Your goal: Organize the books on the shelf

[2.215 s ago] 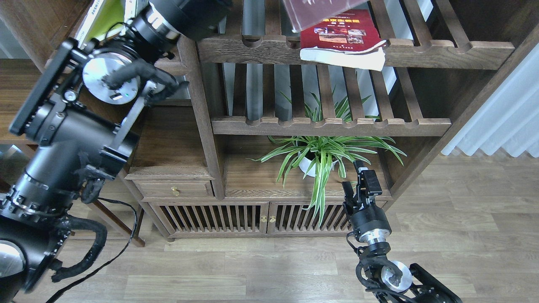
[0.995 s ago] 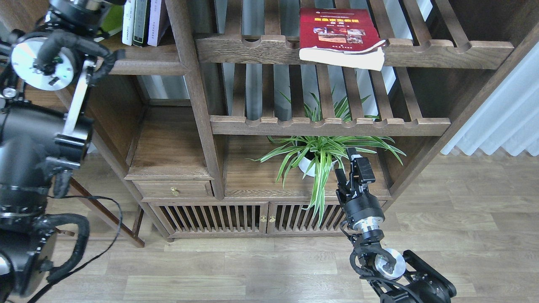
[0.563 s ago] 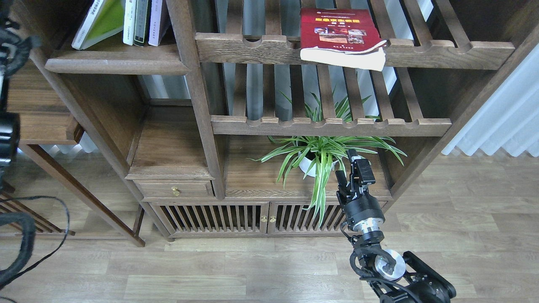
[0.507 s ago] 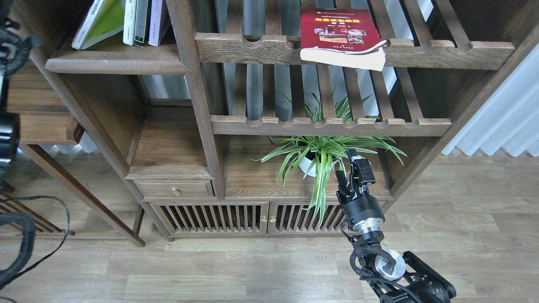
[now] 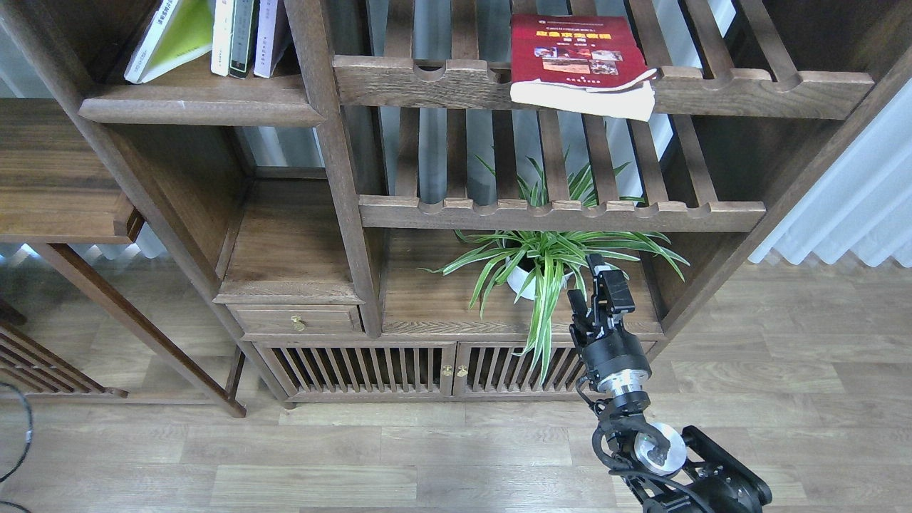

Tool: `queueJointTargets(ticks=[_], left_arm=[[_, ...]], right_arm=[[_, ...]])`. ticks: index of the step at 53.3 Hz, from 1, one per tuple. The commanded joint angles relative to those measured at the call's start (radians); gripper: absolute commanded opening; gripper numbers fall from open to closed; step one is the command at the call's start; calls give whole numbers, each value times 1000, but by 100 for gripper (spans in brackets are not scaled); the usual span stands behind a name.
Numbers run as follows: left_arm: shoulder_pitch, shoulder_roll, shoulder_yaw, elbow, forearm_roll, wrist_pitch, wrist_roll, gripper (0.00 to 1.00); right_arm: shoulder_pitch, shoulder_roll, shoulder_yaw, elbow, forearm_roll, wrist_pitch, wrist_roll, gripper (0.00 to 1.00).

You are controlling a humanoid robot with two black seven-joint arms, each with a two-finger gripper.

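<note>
A yellow-green book (image 5: 174,35) leans right on the solid dark-brown shelf (image 5: 192,107) at the upper left. Beside it stand a white spine (image 5: 222,35), a dark spine (image 5: 244,35) and a pale lilac spine (image 5: 267,35). No dark maroon cover shows. A red book (image 5: 570,50) with a yellow title lies flat on the upper slatted rack (image 5: 748,89), its pages sagging over the front rail. My right gripper (image 5: 597,296) is low, in front of the plant, open and empty. My left gripper is out of view.
A spider plant in a white pot (image 5: 545,260) stands on the cabinet top just behind my right gripper. A second slatted rack (image 5: 442,210) runs below the first. A side table (image 5: 57,178) is at the left, a curtain (image 5: 855,199) at the right.
My left arm has drawn back to the left and left the view, uncovering the books on the solid shelf. My right arm has barely moved.
</note>
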Motion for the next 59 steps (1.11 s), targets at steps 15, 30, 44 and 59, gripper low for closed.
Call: queueJointTargets(ticks=[15, 30, 44, 59], left_arm=[[70, 14, -3, 63, 79, 0, -12, 2], [70, -16, -1, 71, 163, 0, -46, 0], [68, -71, 0, 64, 272, 0, -89, 0], [59, -118, 12, 63, 397, 36, -159, 0]], right_arm=[[-6, 17, -12, 2, 2, 0, 0, 95], [-9, 17, -58, 6, -1, 0, 0, 95], [-9, 17, -69, 14, 0, 0, 0, 95], [-11, 17, -117, 8, 0, 0, 0, 97]])
